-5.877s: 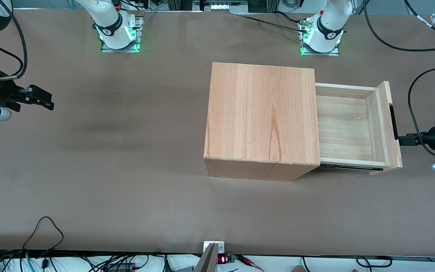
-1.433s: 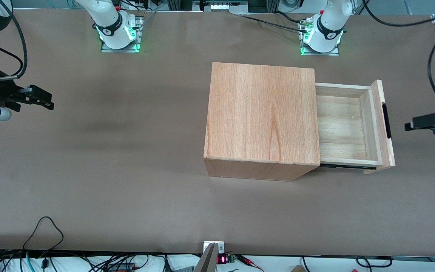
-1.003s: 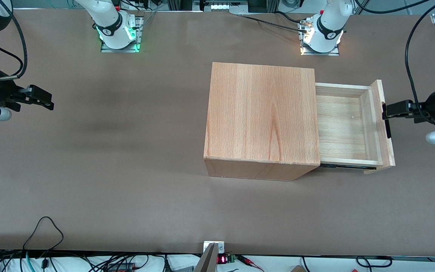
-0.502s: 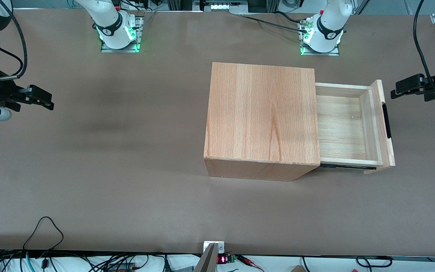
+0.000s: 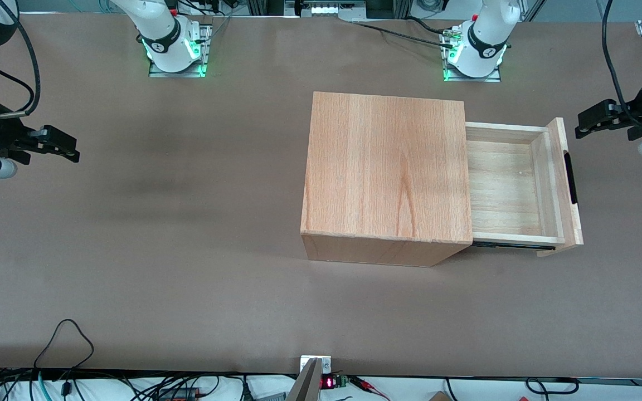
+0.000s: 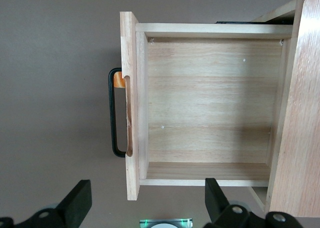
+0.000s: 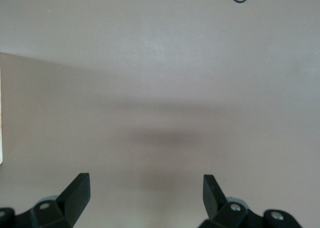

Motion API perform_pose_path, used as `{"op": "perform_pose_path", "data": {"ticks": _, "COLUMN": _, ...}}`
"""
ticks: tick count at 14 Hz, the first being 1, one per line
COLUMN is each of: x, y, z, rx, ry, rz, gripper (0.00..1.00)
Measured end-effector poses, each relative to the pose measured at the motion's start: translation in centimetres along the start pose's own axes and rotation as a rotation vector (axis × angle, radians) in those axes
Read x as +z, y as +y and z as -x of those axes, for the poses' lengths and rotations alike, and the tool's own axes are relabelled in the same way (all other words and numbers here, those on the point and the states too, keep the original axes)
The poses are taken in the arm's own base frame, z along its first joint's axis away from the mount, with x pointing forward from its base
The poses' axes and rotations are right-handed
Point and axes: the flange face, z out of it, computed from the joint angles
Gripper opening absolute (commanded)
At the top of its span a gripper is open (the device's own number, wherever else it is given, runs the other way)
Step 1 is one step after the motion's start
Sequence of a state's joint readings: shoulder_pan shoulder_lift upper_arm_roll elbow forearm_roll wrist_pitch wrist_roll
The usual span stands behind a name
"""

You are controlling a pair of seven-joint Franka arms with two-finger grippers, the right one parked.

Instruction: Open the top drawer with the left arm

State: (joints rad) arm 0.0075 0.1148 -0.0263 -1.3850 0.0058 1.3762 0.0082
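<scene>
The top drawer (image 5: 505,189) stands pulled well out of the wooden cabinet (image 5: 388,167), its pale floor bare. Its black bar handle (image 5: 570,178) faces the working arm's end of the table. My left gripper (image 5: 583,125) is off the handle, apart from the drawer's front panel and farther from the front camera than the handle. The left wrist view looks down on the drawer (image 6: 210,103), the handle (image 6: 114,113) and the cabinet (image 6: 300,113). The gripper (image 6: 145,203) is open there and holds nothing; the drawer's corner lies well below it.
Two arm bases with green lights (image 5: 471,55) (image 5: 173,50) stand along the table edge farthest from the front camera. A black cable loop (image 5: 64,334) lies near the edge closest to it. Brown tabletop (image 5: 187,223) surrounds the cabinet.
The gripper let go of the handle and drew away from it, and the drawer slid back in a little. In the last half second the gripper shifted slightly farther from the front camera.
</scene>
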Motion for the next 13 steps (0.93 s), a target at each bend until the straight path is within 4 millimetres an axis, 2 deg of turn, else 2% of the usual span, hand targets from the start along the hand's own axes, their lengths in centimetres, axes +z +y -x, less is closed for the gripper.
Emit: {"op": "perform_pose_path", "data": {"ticks": 13, "x": -0.7, "y": 0.6, "z": 1.3, "rx": -0.031, "ry": -0.010, "rz": -0.001, "gripper": 1.00}}
